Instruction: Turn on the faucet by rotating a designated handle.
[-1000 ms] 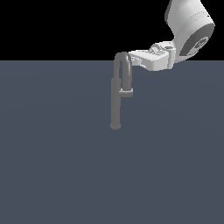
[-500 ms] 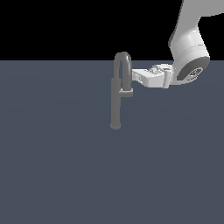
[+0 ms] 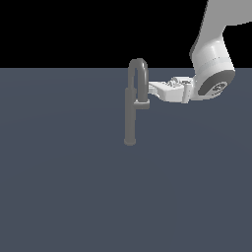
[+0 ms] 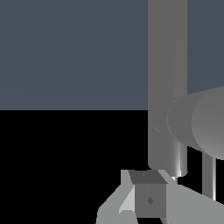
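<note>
Grey worktop [image 3: 74, 197], our claw [image 3: 151, 90] beside the faucet [image 3: 130, 113].
We see the handle [image 3: 141, 104] just below-left of the claw, lying horizontal; claw's opening: cannot tell.

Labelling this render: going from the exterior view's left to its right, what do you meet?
Slim matte grey faucet pipe → short grey handle bar → white robot hand → white rounded arm body.

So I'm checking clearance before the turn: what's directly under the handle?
In the exterior view, nothing sits under the handle: only bare grey floor beside the faucet pipe. The gripper is level with the spout, just above the handle. Contact can't be judged.
</note>
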Tool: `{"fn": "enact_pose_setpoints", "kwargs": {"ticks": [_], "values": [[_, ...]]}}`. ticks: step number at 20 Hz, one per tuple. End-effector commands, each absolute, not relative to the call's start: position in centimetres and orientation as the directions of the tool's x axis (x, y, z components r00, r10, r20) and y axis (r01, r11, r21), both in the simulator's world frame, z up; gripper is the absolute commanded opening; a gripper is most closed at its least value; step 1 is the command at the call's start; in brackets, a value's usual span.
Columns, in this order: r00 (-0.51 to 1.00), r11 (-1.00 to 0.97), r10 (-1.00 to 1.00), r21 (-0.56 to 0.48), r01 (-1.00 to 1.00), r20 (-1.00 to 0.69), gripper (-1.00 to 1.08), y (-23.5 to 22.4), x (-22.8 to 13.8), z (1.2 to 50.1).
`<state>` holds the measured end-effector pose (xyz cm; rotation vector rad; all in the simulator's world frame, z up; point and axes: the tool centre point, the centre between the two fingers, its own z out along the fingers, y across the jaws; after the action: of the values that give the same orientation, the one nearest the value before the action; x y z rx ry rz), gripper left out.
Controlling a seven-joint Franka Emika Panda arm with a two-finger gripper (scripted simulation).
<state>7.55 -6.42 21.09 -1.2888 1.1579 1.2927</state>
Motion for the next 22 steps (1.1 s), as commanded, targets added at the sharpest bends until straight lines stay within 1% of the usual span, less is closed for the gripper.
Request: {"fn": "enact_pose_setpoints", "kwargs": {"ticks": [1, 9, 11, 22], "values": [[-0.003, -0.110, -0.001, 0.003, -0.994, -1.000, -1.00, -6.4, 7.2, 21.3], [-0.003, -0.110, 0.000, 0.003, -0.994, -1.000, -1.00, -6.6, 5.5, 22.3], [-0.002, -0.110, -0.001, 0.002, -0.994, -1.000, -1.00, -6.6, 5.7, 22.2], [-0.002, -0.110, -0.001, 0.002, -0.994, -1.000, -1.00, -6.9, 2.9, 22.5]]}}
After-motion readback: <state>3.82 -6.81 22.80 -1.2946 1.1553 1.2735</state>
